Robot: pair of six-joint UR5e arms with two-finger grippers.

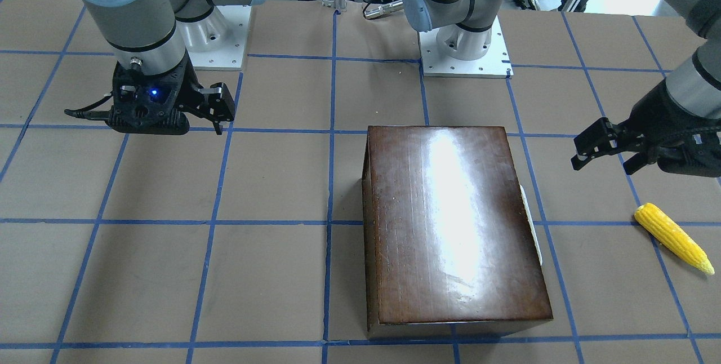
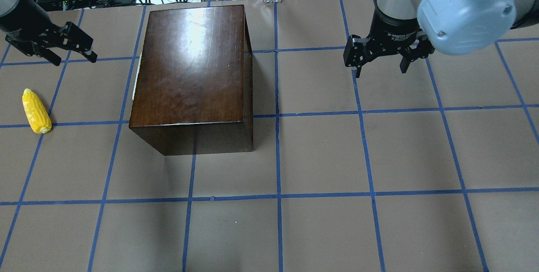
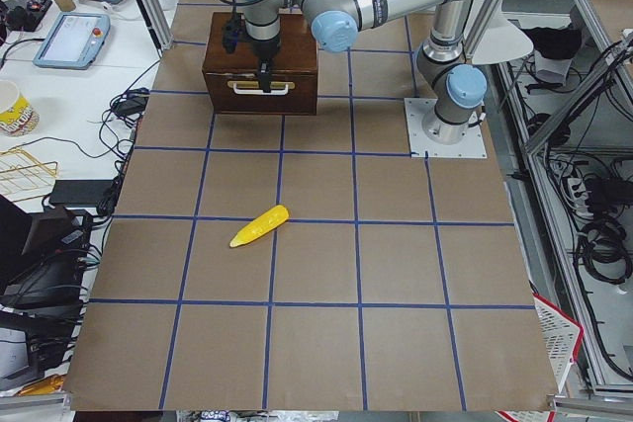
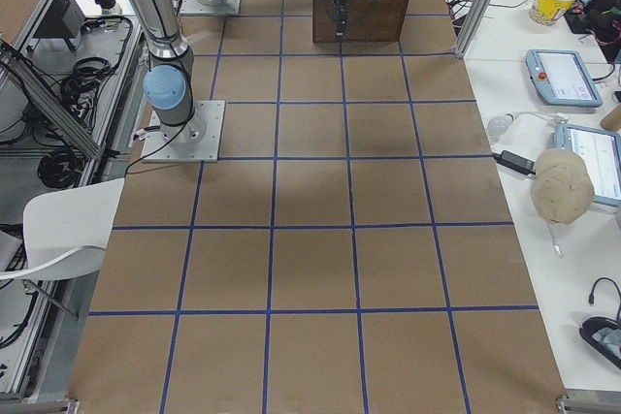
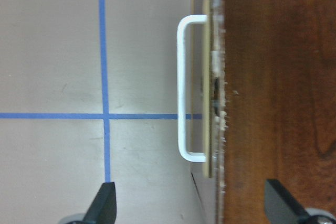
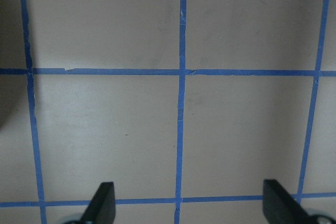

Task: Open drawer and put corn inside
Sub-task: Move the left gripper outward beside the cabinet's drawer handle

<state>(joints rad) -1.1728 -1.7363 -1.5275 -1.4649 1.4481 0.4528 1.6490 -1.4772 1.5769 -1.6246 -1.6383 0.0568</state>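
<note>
Hovering at 10 o'clock of the box (image 2: 189,65) seen from overhead, your left gripper (image 2: 75,60) gapes empty; corn (image 2: 36,110) lies at its 7 o'clock; drawer (image 5: 208,40) closed; right gripper (image 2: 380,72) spread, empty.

a table (image 2: 320,154) covered in flat brown sheets, marked into large squares by lines of blue tape (image 2: 278,158). a glossy dark-brown wooden box (image 2: 193,65) stands on it, left of centre in the overhead view. a bright yellow corn (image 2: 36,110) cob lies flat on the surface, well apart from the box, on the side of the box's white handle (image 5: 182,87). its thicker end rests over a blue line. two white base plates (image 1: 490,65) (image 1: 225,57) sit at the robot's edge.
</note>
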